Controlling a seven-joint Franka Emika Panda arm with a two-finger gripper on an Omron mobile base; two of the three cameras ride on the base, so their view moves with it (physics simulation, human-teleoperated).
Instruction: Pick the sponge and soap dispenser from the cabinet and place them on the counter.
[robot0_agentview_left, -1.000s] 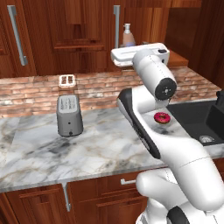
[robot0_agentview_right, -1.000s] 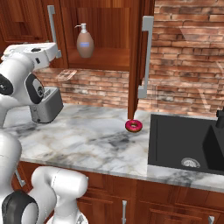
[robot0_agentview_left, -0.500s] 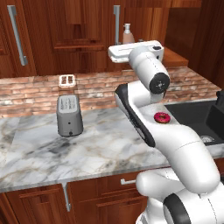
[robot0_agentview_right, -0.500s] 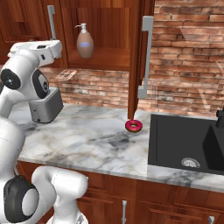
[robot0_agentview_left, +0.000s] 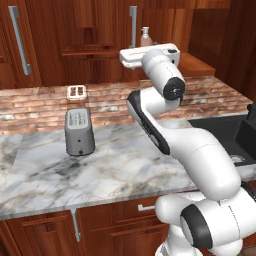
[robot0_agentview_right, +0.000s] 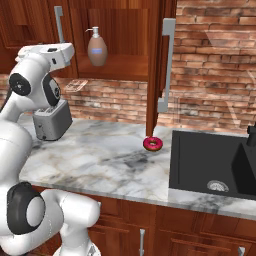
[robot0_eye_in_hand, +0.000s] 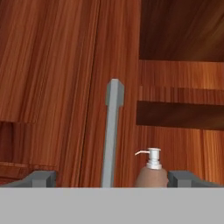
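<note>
The tan-brown soap dispenser (robot0_agentview_right: 97, 48) stands upright on the wooden shelf of the open cabinet (robot0_agentview_right: 125, 67). It also peeks over my hand in the left base view (robot0_agentview_left: 145, 36). My gripper (robot0_eye_in_hand: 113, 180) is open, its fingertips (robot0_eye_in_hand: 41, 178) far apart with nothing between them. It is raised to shelf height (robot0_agentview_left: 150, 52), left of the dispenser and short of it (robot0_agentview_right: 62, 50). In the hand view the dispenser (robot0_eye_in_hand: 151, 173) sits low and right of centre. The sponge is out of view. The marble counter (robot0_agentview_left: 125, 170) lies below.
A grey bar handle (robot0_eye_in_hand: 111, 135) on the shut cabinet door is straight ahead of the hand. The open door (robot0_agentview_right: 160, 60) hangs to the right. On the counter stand a toaster (robot0_agentview_left: 79, 131) and a red doughnut (robot0_agentview_right: 152, 144). The black sink (robot0_agentview_right: 215, 165) is at the right.
The hand has stayed at about shelf height and shifted a little toward the cabinet. Its jaws stayed open. The dispenser has not moved.
</note>
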